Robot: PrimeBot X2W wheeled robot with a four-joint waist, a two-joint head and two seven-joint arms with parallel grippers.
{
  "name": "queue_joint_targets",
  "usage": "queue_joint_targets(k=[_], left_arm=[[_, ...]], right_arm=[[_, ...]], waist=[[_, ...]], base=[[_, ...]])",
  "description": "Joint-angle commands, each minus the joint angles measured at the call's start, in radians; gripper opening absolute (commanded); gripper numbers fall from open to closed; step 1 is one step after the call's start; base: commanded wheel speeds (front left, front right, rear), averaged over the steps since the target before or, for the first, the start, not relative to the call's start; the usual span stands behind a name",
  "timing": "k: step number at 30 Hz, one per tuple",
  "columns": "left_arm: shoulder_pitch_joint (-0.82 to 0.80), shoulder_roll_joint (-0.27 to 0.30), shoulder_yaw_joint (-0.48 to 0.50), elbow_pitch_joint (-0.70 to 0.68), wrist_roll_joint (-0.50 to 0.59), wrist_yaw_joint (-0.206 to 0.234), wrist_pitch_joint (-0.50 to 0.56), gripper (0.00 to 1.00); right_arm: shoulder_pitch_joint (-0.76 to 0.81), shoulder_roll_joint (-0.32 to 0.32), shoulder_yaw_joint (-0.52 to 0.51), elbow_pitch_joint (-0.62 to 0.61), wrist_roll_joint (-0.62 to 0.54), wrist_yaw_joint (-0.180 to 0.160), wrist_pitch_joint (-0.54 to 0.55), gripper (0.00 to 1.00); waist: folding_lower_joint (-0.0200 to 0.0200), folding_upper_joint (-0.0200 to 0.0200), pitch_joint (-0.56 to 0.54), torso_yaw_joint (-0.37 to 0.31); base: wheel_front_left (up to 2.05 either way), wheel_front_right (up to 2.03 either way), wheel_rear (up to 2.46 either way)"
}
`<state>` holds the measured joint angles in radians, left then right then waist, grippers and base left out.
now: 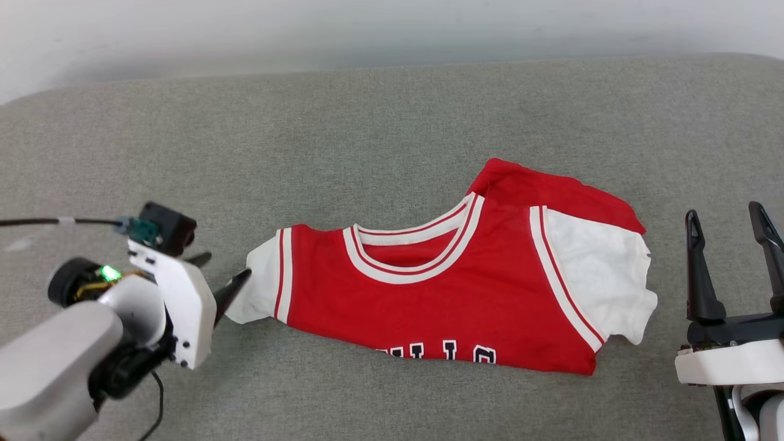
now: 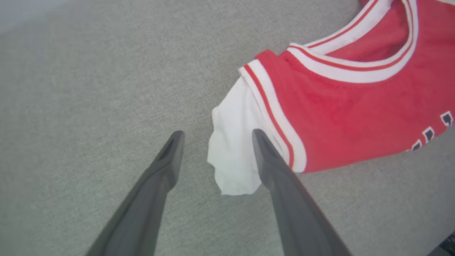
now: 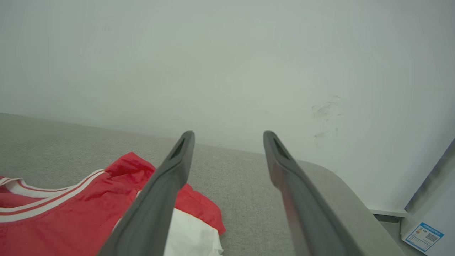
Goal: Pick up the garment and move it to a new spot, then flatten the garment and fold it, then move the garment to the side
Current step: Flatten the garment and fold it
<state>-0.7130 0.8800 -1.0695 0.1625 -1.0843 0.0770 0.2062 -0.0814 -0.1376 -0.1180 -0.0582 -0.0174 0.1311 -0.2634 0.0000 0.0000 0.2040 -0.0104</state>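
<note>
The garment [image 1: 453, 294] is a red jersey with white sleeves and striped trim. It lies on the grey padded surface [image 1: 392, 116], its lower part folded under so that only the tops of black letters show at its near edge. My left gripper [image 1: 225, 267] is open at the garment's left white sleeve [image 2: 231, 153]. One finger [image 2: 270, 160] lies over the sleeve's edge, the other on bare fabric, and nothing is gripped. My right gripper [image 1: 729, 223] stands open to the right of the garment [image 3: 71, 217], apart from the right sleeve and pointing at the wall.
A white wall [image 1: 392, 30] runs along the surface's far edge. The surface's rounded right corner [image 3: 341, 185] drops off beside a pale panel with a blue label [image 3: 424, 236]. A thin cable [image 1: 37, 222] trails left from my left wrist.
</note>
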Motion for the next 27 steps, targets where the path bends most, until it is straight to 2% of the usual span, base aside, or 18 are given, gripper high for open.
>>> queue_joint_targets(k=[1,6,11,20,27], left_arm=[[-0.027,0.014,0.009,-0.019,0.010,0.006,0.009,1.00],[-0.130,0.042,0.039,-0.087,0.034,0.014,0.064,1.00],[-0.230,0.019,0.038,-0.098,0.054,-0.022,0.141,1.00],[-0.417,-0.099,-0.060,-0.038,0.065,-0.148,0.434,1.00],[-0.478,-0.175,-0.153,0.063,0.062,-0.192,0.604,1.00]], right_arm=[[0.007,0.007,-0.001,-0.005,0.000,-0.001,-0.002,1.00],[-0.010,0.009,0.001,-0.012,0.000,-0.001,-0.002,1.00],[-0.030,0.006,0.007,-0.017,0.000,-0.001,-0.002,1.00],[-0.072,0.000,0.030,-0.024,-0.006,-0.001,-0.002,1.00],[-0.102,0.011,0.046,-0.030,-0.008,-0.001,-0.002,1.00]], waist=[[0.0000,0.0000,0.001,0.003],[0.0000,0.0000,0.017,0.004],[0.0000,0.0000,0.040,-0.005],[0.0000,0.0000,0.104,-0.051],[0.0000,0.0000,0.166,-0.099]], base=[[0.00,0.00,0.00],[0.00,0.00,0.00],[0.00,0.00,0.00],[0.00,0.00,0.00],[0.00,0.00,0.00]])
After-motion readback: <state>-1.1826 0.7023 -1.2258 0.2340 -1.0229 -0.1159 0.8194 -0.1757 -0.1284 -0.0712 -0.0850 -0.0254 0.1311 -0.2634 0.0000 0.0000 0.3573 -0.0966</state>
